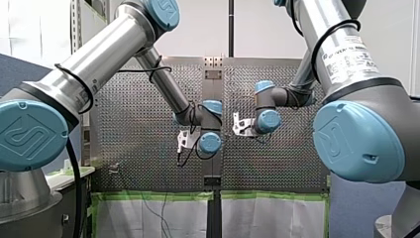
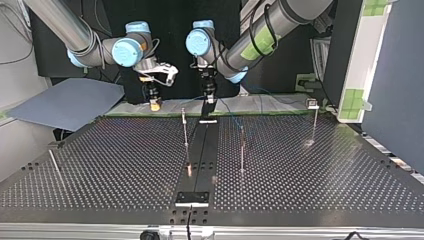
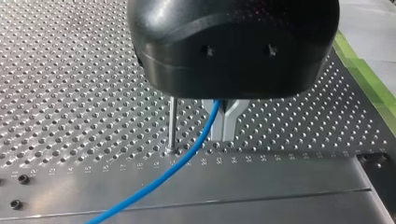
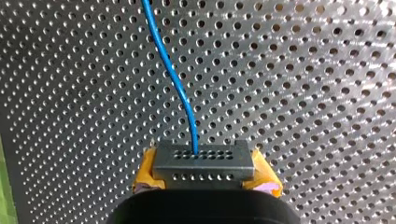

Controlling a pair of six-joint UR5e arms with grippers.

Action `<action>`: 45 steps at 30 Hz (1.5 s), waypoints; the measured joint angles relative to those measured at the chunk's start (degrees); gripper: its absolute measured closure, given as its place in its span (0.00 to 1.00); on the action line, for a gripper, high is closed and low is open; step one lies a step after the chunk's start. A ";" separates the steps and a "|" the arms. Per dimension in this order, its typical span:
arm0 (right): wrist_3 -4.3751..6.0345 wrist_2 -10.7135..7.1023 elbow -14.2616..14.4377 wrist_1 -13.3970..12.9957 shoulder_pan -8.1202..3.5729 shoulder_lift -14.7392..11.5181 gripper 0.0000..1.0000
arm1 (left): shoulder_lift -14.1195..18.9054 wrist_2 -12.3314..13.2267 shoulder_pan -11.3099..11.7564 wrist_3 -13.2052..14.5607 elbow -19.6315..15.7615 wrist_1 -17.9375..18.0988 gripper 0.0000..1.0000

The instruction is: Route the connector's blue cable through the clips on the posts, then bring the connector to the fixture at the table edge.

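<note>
Judging from how things lie, the routing has barely begun. My right pincer has its yellow pads closed on the grey connector, one pad on each side, and the blue cable rises out of the connector's face over the perforated counter. My left pincer has its metal fingers pressed together on the cable, which runs on from there in a slack curve toward the counter's solid margin. A thin post stands just beside those fingers; the cable passes near its foot, but I can see no clip holding it.

In the top view both pincers sit at the far edge of the counter — right, left — with every post ahead of them. The blue cable already runs to the posts on the right, but the rest of the threading and the delivery of the connector are both left to do.

For room, the posts stand well apart, with open plate between them: one near the middle, another, and a taller one with a clip on top. A dark plate at the near edge may be the fixture — I cannot be sure. The green-taped far edge lies close behind the left pincer, so there is little margin that way.
</note>
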 joint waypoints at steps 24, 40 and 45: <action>0.41 -2.34 0.60 -4.81 -2.45 2.39 1.00 | -0.11 2.74 0.48 1.75 3.19 -1.02 1.00; 1.23 -6.47 -0.57 -4.44 -5.31 2.65 1.00 | -0.17 4.27 1.48 1.56 4.47 -3.57 1.00; 1.52 -6.82 -0.92 -4.29 -5.93 3.29 1.00 | -1.47 5.07 1.95 0.61 5.69 -5.10 1.00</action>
